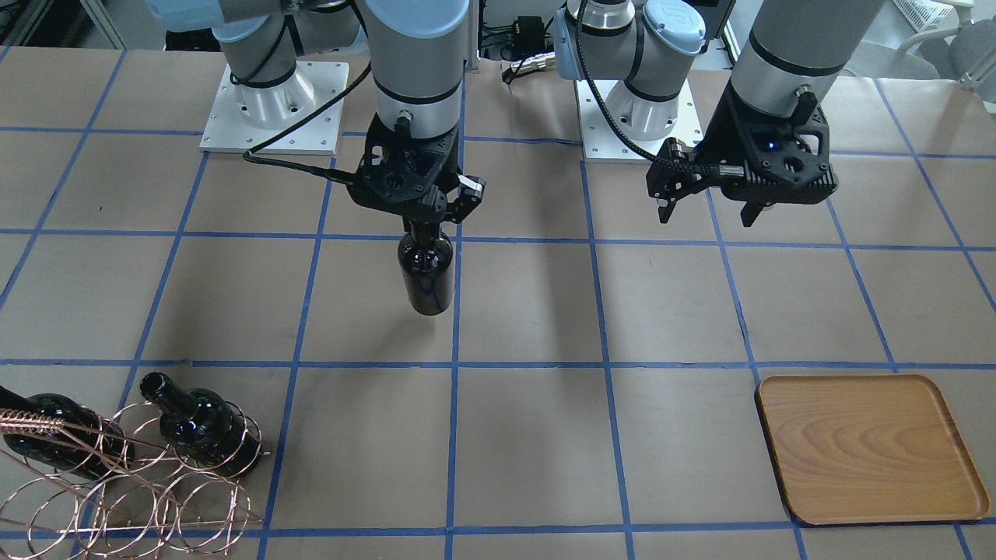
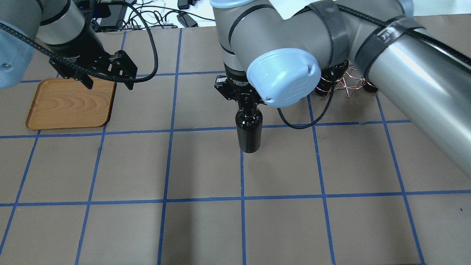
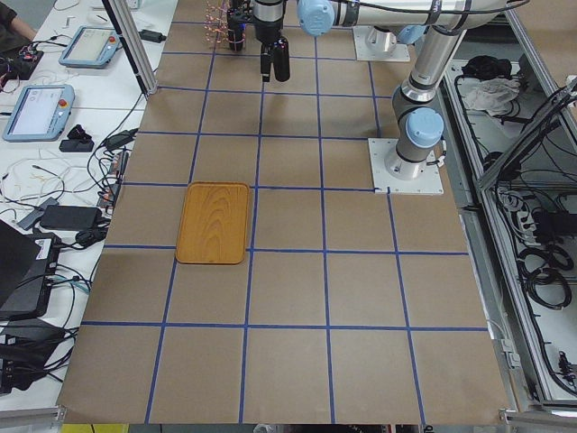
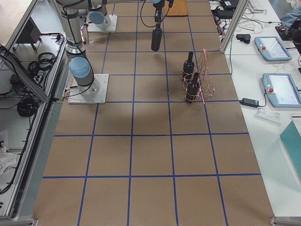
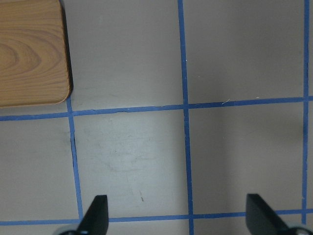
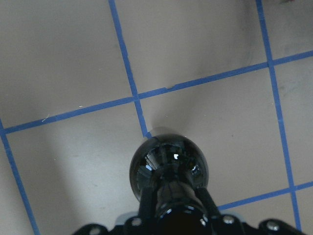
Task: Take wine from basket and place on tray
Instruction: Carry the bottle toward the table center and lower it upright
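My right gripper (image 1: pixel 424 227) is shut on the neck of a black wine bottle (image 1: pixel 425 272) and holds it upright above the middle of the table; the bottle also shows in the overhead view (image 2: pixel 249 130) and from above in the right wrist view (image 6: pixel 168 169). The copper wire basket (image 1: pixel 31 424) holds two more black bottles (image 1: pixel 202 428), (image 1: pixel 54 435). The wooden tray (image 1: pixel 867 447) lies empty at the far side on my left. My left gripper (image 1: pixel 708 210) is open and empty, hovering beside the tray (image 5: pixel 29 54).
The table is brown paper with a blue tape grid (image 2: pixel 169 132). The two arm bases (image 1: pixel 272 109), (image 1: pixel 638 117) stand at the robot's edge. In the overhead view my right arm (image 2: pixel 331 40) hides most of the basket (image 2: pixel 346 82).
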{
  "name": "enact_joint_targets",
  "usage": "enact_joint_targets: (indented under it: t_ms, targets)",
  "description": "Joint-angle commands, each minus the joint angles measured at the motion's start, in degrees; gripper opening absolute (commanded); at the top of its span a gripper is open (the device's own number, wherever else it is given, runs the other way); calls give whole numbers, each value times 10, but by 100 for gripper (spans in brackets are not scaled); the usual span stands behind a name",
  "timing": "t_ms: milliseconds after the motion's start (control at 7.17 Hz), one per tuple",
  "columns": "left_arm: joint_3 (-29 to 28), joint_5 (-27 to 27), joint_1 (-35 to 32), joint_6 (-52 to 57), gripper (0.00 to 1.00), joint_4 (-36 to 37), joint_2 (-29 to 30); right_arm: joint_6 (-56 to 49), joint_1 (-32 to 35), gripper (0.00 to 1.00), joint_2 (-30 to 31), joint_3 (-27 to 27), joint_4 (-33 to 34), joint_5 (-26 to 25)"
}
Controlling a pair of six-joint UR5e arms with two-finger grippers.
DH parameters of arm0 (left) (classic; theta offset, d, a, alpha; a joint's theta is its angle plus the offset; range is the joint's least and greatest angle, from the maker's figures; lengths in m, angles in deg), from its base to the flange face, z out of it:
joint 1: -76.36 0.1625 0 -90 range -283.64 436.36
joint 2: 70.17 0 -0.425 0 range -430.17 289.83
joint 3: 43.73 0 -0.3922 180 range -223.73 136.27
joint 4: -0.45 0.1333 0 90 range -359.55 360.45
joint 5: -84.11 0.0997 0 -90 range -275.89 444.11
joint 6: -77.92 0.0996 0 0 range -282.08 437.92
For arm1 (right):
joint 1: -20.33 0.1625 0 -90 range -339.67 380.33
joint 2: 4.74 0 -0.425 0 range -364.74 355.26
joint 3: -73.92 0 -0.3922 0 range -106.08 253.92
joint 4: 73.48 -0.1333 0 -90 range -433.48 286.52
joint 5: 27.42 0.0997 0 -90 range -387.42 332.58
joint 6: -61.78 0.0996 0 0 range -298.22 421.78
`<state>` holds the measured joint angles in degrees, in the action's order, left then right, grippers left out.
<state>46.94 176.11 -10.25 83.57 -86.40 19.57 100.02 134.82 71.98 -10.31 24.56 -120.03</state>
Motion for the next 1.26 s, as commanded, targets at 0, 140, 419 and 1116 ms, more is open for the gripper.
enact_joint_targets:
  t_ms: [0, 140, 419, 1116]
  targets:
    - [0, 1, 13, 1, 100, -1, 0, 25, 13, 10, -19, 6, 29, 1]
    - [0, 1, 12, 1, 100, -2, -1, 31, 19, 10, -23, 6, 29, 1]
    - [-1, -1, 13, 1, 100, 2, 0, 41, 24, 11, -25, 6, 29, 2]
    - [0, -1, 33, 1, 100, 11, 3, 48, 41, 14, -39, 4, 37, 0]
